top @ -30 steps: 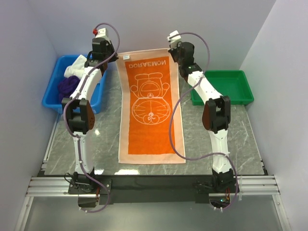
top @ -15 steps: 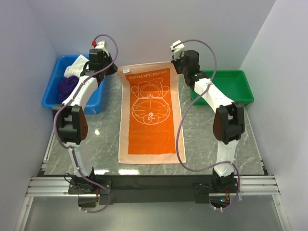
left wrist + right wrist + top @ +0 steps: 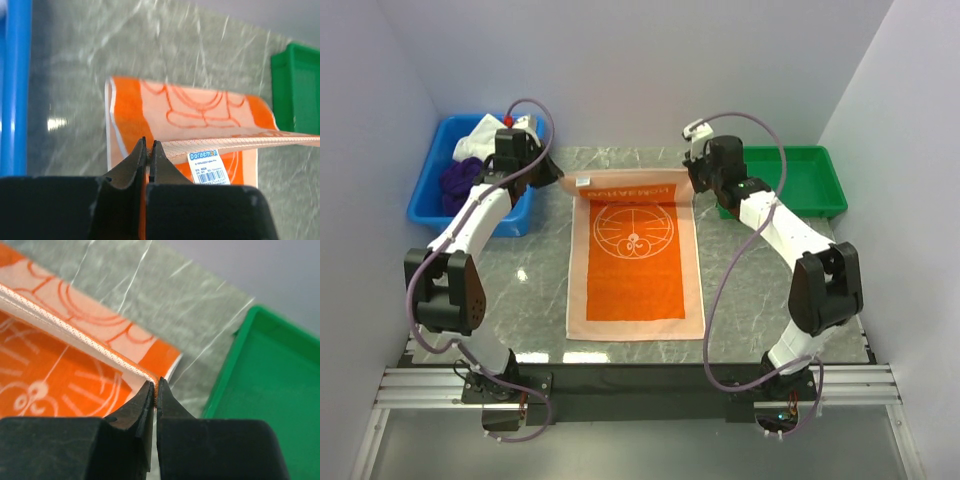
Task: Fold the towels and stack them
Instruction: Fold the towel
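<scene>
The left gripper (image 3: 148, 150) is pinched fully together on the far left corner of the orange towel (image 3: 635, 270), just beside its sewn-in label (image 3: 210, 167). The right gripper (image 3: 155, 387) is clamped just as tight on the far right corner, with the hemmed edge running off from between its tips.

A second ago both held that short edge out at the far edge of the table (image 3: 535, 290), with the whole print lying open. Now the two arms have drawn it down and back toward the table's near edge. The edge hangs taut between them over the towel's far half, and the lettering sits on the raised flap. The near half lies flat, its hem close to the table's near edge. I judge this to be the first fold in mid-course: the held edge has yet to reach the near hem, and nothing is stacked.

The crease under the raised flap is hidden in the overhead view, so I cannot tell whether the layers line up. The left wrist view is smeared. The white towel (image 3: 485, 130) and purple towel (image 3: 458, 178) sit bunched in the blue bin (image 3: 420, 205) at the table's far left corner, partly behind the left arm. The green tray (image 3: 820, 208) at the far right corner is cut off in both wrist views.
</scene>
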`<state>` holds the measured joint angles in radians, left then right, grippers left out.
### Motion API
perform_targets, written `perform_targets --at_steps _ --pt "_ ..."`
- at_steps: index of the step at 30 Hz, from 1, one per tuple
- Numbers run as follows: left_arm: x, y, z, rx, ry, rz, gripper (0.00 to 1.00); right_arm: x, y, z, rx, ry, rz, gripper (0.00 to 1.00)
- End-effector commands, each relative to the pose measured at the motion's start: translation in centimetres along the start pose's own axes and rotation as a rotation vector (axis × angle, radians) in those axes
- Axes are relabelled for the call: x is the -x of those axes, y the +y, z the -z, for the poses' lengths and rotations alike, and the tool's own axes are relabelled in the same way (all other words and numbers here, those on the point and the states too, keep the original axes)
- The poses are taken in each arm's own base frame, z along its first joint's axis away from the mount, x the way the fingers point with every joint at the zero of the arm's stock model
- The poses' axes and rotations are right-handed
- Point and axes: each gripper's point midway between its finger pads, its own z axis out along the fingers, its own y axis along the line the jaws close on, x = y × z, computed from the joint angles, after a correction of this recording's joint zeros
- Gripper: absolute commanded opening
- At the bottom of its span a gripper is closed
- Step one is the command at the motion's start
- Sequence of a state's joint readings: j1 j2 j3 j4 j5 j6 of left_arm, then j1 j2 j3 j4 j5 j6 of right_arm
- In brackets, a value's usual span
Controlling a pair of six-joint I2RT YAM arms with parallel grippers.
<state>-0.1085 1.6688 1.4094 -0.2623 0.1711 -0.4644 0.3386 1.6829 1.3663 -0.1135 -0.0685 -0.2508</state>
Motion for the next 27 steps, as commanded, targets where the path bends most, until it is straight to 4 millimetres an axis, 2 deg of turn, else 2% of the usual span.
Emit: perform_targets --at_steps 1,3,7,9,11,15,22,27 --pt "1.6 1.7 3.4 0.067 -0.066 0.027 0.00 -0.7 -1.3 3.2 -0.086 0.026 -0.030 0.00" --pt "0.5 2.1 3.9 0.077 -0.045 0.035 0.00 -1.7 -0.8 3.9 -0.089 0.048 -0.030 0.00" --pt "-0.7 2.1 5.2 0.083 -0.025 0.074 0.00 -1.5 -0.5 5.9 -0.100 0.031 -0.035 0.00" --pt "-2.1 2.2 5.3 0.076 0.013 0.103 0.01 -2.3 -0.1 6.4 -0.093 0.046 -0.049 0.00" --pt "-3.4 1.9 5.8 0.057 0.041 0.118 0.01 -2.0 0.3 7.4 -0.088 0.029 -0.063 0.00" --pt "-4.7 1.9 7.1 0.052 0.053 0.144 0.01 -3.6 1.4 8.3 -0.073 0.057 -0.079 0.00" --pt "-7.5 1.4 9.7 0.014 0.093 0.154 0.01 -5.4 1.9 10.3 -0.092 0.081 -0.123 0.00" --pt "-10.1 1.9 10.4 0.020 0.140 0.167 0.01 -7.4 2.8 11.0 -0.093 0.126 -0.195 0.00"
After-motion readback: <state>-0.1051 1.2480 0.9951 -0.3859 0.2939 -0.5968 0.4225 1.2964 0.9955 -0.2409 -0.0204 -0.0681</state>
